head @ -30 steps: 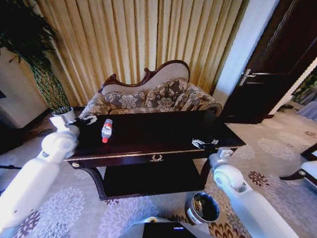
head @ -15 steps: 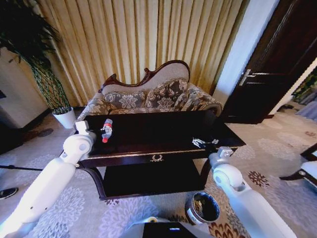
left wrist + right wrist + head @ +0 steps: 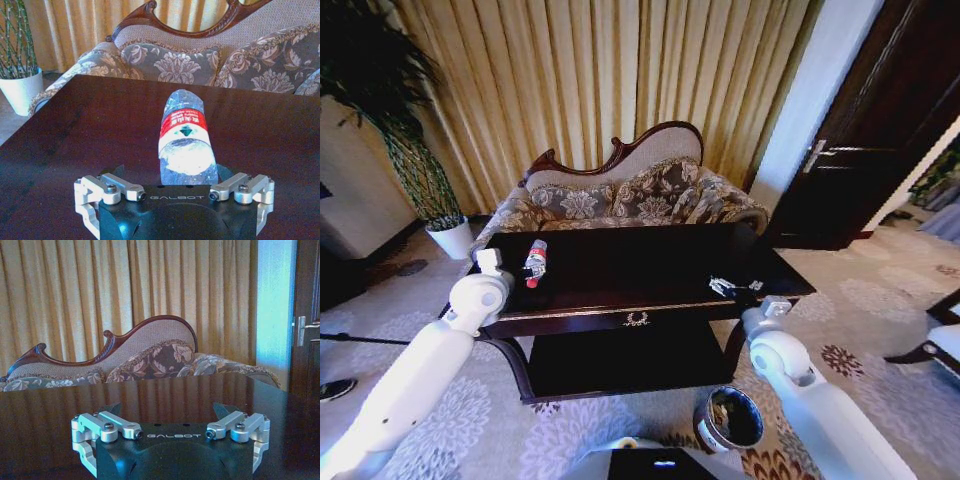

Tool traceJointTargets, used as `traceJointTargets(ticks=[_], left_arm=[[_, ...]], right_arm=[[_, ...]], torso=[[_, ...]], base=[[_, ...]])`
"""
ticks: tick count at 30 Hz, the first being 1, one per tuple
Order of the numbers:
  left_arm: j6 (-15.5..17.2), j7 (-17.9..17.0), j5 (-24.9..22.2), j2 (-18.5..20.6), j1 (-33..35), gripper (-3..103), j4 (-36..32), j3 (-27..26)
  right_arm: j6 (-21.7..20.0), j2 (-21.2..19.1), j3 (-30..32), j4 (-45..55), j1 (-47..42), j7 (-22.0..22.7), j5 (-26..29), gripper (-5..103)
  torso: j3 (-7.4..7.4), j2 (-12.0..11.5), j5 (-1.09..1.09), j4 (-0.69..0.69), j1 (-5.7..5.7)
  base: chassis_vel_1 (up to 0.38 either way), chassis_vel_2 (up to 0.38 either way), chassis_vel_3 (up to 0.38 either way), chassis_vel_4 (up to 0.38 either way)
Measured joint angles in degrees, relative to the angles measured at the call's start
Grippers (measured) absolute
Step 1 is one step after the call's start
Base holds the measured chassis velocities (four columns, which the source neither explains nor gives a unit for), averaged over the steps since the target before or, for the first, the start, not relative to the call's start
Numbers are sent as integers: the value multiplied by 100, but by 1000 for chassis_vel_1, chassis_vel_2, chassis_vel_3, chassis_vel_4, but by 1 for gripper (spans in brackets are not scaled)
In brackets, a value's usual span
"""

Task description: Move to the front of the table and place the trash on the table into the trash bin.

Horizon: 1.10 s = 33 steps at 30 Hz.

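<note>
We reach our left tool (image 3: 172,192), wide open and holding nothing, around the clear plastic bottle with red label (image 3: 185,142) at ten o'clock on the dark-brown glossy wooden table (image 3: 650,262); closing seems next.

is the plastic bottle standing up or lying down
Lying down. The plastic bottle rests on its side on the table, red cap toward the table's front, just ahead of the left gripper.

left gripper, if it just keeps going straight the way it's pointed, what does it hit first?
Likely the plastic bottle: it lies on the table dead ahead of the open left gripper, centred between the fingers. The remaining gap is hard to judge. The sofa sits well behind it.
</note>
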Motion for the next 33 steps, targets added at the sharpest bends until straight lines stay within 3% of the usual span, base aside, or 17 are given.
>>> traceJointTargets(ticks=[4,6,8,10,12,16,17,19,21,24,26,27,31,32,33], left_arm=[[-2,30,-8,-3,13,101,1,-8],[-11,38,-12,-4,12,92,5,-12],[-12,39,-13,-5,12,92,6,-13],[-18,44,-15,-8,10,81,13,-22],[-27,46,-15,-10,10,81,21,-25],[-68,81,5,-12,29,59,44,-40],[-68,81,5,-12,29,59,44,-40],[-146,248,223,3,59,48,62,-35],[-283,572,660,34,102,44,112,7],[-483,716,856,41,104,38,138,80],[-890,1094,1371,69,117,31,202,197],[-890,1094,1371,69,117,31,202,197],[-2338,2107,3635,210,117,24,504,572],[-2338,2107,3635,210,117,24,504,572],[-2766,2319,4343,233,73,24,601,691]], right_arm=[[13,-12,20,4,-3,1,7,100],[24,-22,35,5,-5,3,12,100],[26,-24,37,5,-4,2,13,100],[44,-30,39,8,-5,3,30,100],[57,-35,39,15,-8,3,48,100],[92,-53,48,26,-9,3,75,100],[92,-53,48,26,-9,3,75,100],[96,-59,59,27,-4,3,80,100],[99,-59,61,34,1,3,87,100],[102,-65,56,60,11,3,144,100],[103,-93,16,77,64,3,249,100],[103,-93,16,77,64,3,249,100],[81,-215,-141,85,357,-30,569,100],[81,-215,-141,85,357,-30,569,100],[43,-249,-183,85,471,-65,711,100]], torso=[[0,0,0,0,0],[0,0,0,0,0],[0,0,0,0,0],[0,0,1,0,0],[0,0,1,0,0],[0,0,1,1,0],[0,0,1,1,0],[0,0,0,0,0],[0,0,0,1,0],[0,0,0,1,0],[0,0,0,-2,0],[0,0,0,-2,0],[0,0,0,1,0],[0,0,0,1,0],[0,0,-2,1,0]], base=[[0,0,0,0],[0,0,0,0],[0,0,0,0],[0,0,0,0],[0,0,0,0],[0,0,0,0],[0,0,0,0],[0,0,0,0],[0,0,0,0],[0,0,0,0],[0,0,0,0],[0,0,0,0],[0,0,0,0],[0,0,0,0],[0,0,0,0]])
